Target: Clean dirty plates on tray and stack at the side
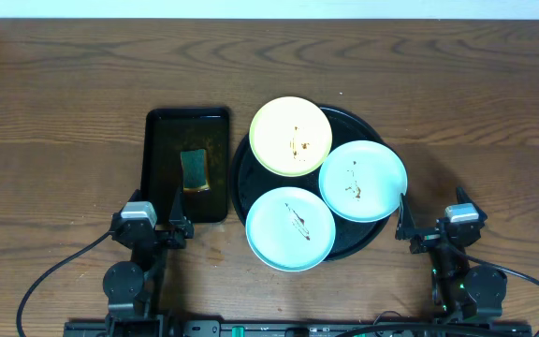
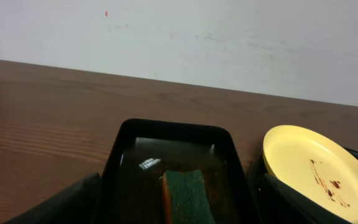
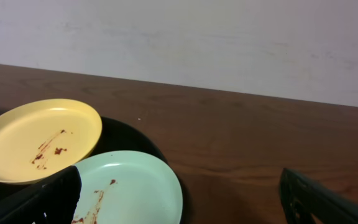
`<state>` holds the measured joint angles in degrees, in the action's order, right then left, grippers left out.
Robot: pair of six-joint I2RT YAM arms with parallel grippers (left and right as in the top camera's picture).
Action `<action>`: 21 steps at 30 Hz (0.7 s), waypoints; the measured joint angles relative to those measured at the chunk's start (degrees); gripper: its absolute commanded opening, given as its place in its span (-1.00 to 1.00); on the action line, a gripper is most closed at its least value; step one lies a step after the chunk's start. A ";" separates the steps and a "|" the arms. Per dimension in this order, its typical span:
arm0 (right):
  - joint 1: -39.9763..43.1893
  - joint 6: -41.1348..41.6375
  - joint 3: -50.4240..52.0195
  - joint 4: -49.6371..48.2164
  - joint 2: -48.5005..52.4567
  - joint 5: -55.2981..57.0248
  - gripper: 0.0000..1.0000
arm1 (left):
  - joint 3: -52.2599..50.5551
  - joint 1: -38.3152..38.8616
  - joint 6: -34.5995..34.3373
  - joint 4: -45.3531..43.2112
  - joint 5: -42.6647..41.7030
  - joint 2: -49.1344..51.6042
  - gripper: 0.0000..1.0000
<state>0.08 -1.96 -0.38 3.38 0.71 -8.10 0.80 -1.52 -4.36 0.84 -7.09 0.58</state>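
Note:
Three smeared plates lie on the round black tray [image 1: 372, 124]: a pale yellow plate [image 1: 291, 137] at the back, a mint-blue plate [image 1: 363, 180] on the right and a mint-blue plate [image 1: 290, 228] at the front. The yellow plate also shows in the left wrist view [image 2: 316, 169] and the right wrist view [image 3: 39, 137], where the right mint plate [image 3: 132, 190] lies below it. My left gripper [image 1: 157, 227] is open and empty at the near end of the rectangular tray. My right gripper [image 1: 429, 227] is open and empty, just right of the round tray.
A rectangular black tray [image 1: 187, 122] left of the round tray holds a green and orange sponge [image 1: 195, 170], also in the left wrist view [image 2: 188, 196]. Bare wooden table [image 1: 64, 112] surrounds both trays, with a white wall behind.

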 measured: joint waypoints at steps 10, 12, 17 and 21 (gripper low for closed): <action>0.00 1.11 0.00 0.00 0.00 0.00 0.98 | 0.00 0.00 0.00 -0.02 0.00 0.00 0.59; 0.00 2.69 0.00 0.00 0.02 0.13 0.99 | 0.00 0.00 -0.07 -0.02 0.00 0.00 0.60; 0.00 6.14 -0.44 1.57 0.85 1.68 0.99 | 0.44 0.00 -1.73 0.81 0.00 0.04 0.60; 0.00 7.39 -3.17 5.81 4.74 2.62 0.98 | 3.04 0.00 -2.89 6.56 -0.11 1.75 0.59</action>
<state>0.08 5.43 -3.55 9.19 5.45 -5.48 3.84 -1.52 -7.25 7.40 -7.20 2.33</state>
